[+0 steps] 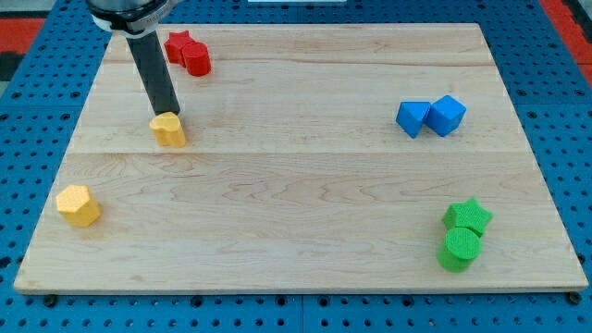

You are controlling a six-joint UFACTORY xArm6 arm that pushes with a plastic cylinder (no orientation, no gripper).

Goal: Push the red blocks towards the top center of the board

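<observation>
Two red blocks sit touching near the view's top left: a red star (178, 44) and a red cylinder (197, 60) just right of and below it. My tip (167, 114) is at the lower end of the dark rod. It rests right at the top edge of a yellow block (169, 130), below and slightly left of the red blocks.
A yellow hexagon block (79, 205) lies at the left edge. A blue triangle (413, 118) and a blue cube (447, 115) touch at the right. A green star (468, 217) and green cylinder (459, 249) sit at the bottom right. The wooden board (296, 185) lies on a blue pegboard.
</observation>
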